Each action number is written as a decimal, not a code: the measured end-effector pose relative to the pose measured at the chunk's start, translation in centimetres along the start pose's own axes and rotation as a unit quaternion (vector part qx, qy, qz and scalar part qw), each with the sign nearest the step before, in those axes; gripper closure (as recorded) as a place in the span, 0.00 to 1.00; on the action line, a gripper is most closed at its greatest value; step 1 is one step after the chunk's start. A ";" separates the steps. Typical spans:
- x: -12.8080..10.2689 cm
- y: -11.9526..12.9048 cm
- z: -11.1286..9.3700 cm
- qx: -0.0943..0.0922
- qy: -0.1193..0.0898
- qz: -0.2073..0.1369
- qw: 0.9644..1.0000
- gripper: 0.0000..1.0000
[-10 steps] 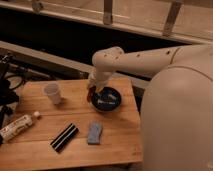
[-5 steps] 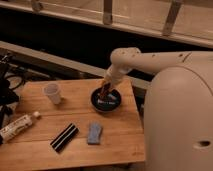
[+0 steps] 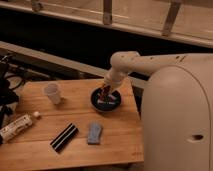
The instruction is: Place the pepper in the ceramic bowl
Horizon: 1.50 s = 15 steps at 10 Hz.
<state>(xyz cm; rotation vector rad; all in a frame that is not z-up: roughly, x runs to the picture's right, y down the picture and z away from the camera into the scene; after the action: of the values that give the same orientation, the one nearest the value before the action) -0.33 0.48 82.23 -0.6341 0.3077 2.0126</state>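
Red-orange pepper [image 3: 103, 90] barely shows at gripper [image 3: 105, 93] tip, over ceramic bowl [image 3: 116, 104] left interior; clenched or released, cannot tell. White robot body [image 3: 175, 115] hides wooden table [image 3: 120, 136] right edge.

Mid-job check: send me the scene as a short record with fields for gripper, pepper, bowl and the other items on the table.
gripper: low over the ceramic bowl's rear-left part
pepper: red-orange bit at the gripper, inside the bowl's outline; held or released, cannot tell
ceramic bowl: upright, right rear of the table
cup: left of the bowl, apart
sponge: in front of the bowl
black bar: left of the sponge
bottle: left edge
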 end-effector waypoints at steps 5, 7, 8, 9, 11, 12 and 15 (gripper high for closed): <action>0.2 -0.9 0.8 0.010 0.010 -0.012 1.000 0.98; 0.5 0.7 1.4 0.013 0.016 -0.021 1.000 0.77; 0.5 0.7 1.5 0.014 0.016 -0.022 1.000 0.71; 0.6 0.2 1.5 0.017 0.018 -0.025 0.999 0.67; 0.7 -0.1 1.4 0.019 0.021 -0.029 0.999 0.58; 0.9 0.6 1.6 0.020 0.022 -0.032 0.999 0.48; 1.1 0.6 1.8 0.026 0.027 -0.035 0.999 0.26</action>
<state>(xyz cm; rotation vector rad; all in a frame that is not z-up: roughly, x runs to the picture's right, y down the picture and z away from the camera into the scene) -1.86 1.76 83.09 -0.6579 0.3644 1.9173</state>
